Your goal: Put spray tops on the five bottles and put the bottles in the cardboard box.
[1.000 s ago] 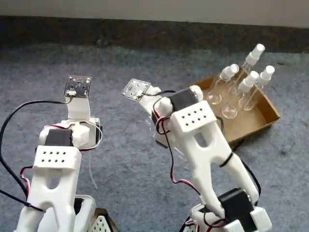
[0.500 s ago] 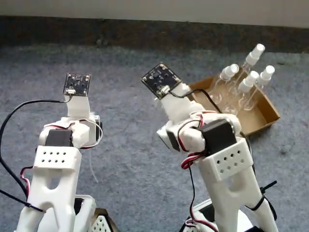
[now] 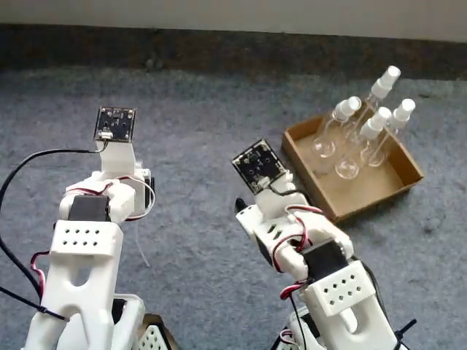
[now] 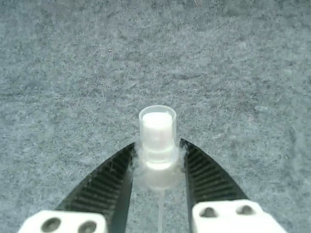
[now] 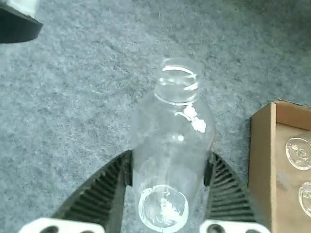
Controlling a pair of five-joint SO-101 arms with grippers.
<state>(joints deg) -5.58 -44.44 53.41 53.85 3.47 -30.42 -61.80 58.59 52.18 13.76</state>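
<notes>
My left gripper [image 4: 158, 148] is shut on a clear spray top [image 4: 157, 127], cap outward, its thin dip tube [image 3: 139, 251] trailing below the left arm in the high view. In my right gripper [image 5: 168, 160], which is shut, sits a clear bottle [image 5: 171, 131] with an open neck and no top, held above the carpet. The right arm [image 3: 292, 226] stands mid-table, left of the cardboard box [image 3: 314, 186]. Several bottles with spray tops [image 3: 365, 138] lie in the box. The two held parts are apart.
Grey carpet [image 3: 197, 240] covers the table. The box wall [image 5: 265, 141] is close beside the held bottle, with bottle bases [image 5: 299, 153] visible inside. A dark fingertip of the other gripper [image 5: 14, 24] shows beyond the bottle. A dark edge [image 3: 219, 44] runs along the far side.
The right arm has pulled back toward its base and turned, its wrist camera moving nearer and rightward. The left arm has stayed almost still.
</notes>
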